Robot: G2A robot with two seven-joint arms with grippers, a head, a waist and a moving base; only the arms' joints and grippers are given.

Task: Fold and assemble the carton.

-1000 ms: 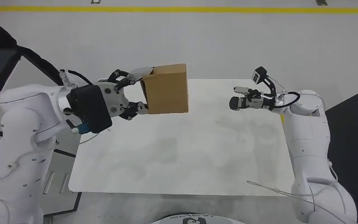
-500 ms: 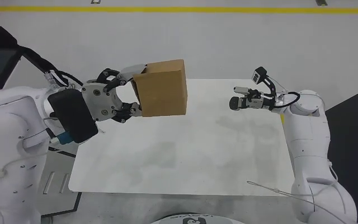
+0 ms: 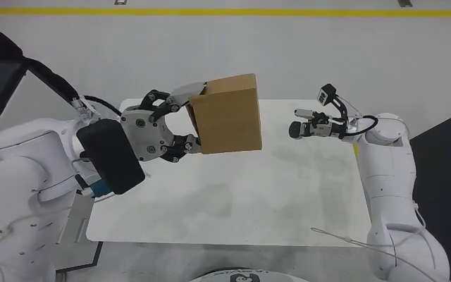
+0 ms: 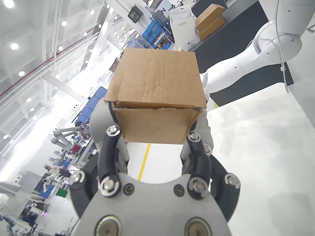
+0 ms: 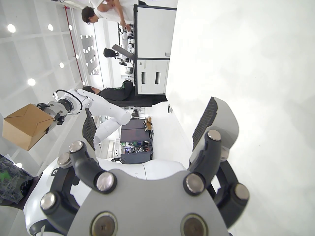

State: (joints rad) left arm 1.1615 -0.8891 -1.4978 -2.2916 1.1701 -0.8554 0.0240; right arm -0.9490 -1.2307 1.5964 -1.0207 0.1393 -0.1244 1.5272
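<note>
Top view: left pincer clamped on one end of the brown carton, one finger on each of two opposite sides. Carton is in the air, clear of the white desk, over its far middle part, slightly tilted. Left wrist view: the carton face toward the camera looks folded shut, with a ragged flap edge and one flap corner sticking out past the side. Right pincer is spread wide with nothing in it, hanging over the desk's far right area, well apart from the carton.

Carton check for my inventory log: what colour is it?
The carton is plain brown, best seen in the left wrist view.
</note>
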